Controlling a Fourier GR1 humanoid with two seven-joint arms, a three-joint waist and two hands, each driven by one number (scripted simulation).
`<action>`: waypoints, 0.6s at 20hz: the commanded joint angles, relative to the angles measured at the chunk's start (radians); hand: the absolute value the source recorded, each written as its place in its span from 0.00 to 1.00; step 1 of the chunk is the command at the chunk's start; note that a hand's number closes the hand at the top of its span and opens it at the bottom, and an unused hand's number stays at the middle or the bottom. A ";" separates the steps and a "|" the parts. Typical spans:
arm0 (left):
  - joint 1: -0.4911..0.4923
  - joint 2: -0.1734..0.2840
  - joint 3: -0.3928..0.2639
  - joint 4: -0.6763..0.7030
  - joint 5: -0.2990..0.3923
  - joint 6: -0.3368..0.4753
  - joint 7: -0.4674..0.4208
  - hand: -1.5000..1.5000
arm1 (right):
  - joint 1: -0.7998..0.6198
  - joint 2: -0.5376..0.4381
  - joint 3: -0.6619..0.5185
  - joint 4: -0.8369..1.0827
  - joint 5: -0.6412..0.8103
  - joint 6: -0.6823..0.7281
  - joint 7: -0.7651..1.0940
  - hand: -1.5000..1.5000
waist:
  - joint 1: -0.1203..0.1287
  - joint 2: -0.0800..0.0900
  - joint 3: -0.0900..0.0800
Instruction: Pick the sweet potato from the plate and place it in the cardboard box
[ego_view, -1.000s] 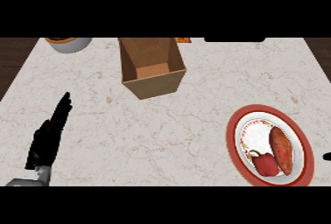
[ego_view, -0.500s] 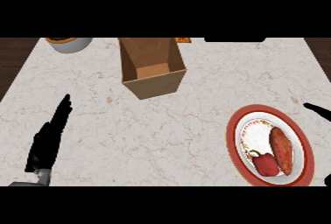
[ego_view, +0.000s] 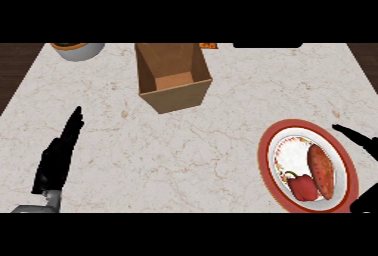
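Underneath, pale veined marble counter (ego_view: 192, 150)

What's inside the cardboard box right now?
The cardboard box stands open at the top, and only its bare brown floor and inner walls show; no food is in it. The near wall covers the floor's front strip, so that part cannot be checked.

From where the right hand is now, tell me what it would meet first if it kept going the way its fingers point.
The right hand points up-left from the right edge, over the plate's rim. Straight on, it would probably cross bare counter toward the cardboard box; its height is unclear.
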 joint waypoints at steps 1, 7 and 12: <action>0.069 0.033 0.048 -0.043 0.019 -0.058 -0.020 0.50 | 0.018 0.049 0.000 0.008 0.071 0.023 0.029 0.00 | 0.004 0.000 0.000; -0.038 -0.063 0.019 0.023 -0.067 -0.016 0.015 0.50 | -0.044 0.123 -0.014 0.108 0.170 0.064 -0.003 0.00 | 0.003 0.002 0.000; 0.027 -0.039 0.073 -0.088 -0.038 -0.088 0.071 0.50 | -0.025 0.170 -0.065 0.151 0.253 0.063 -0.089 0.00 | 0.005 0.000 0.001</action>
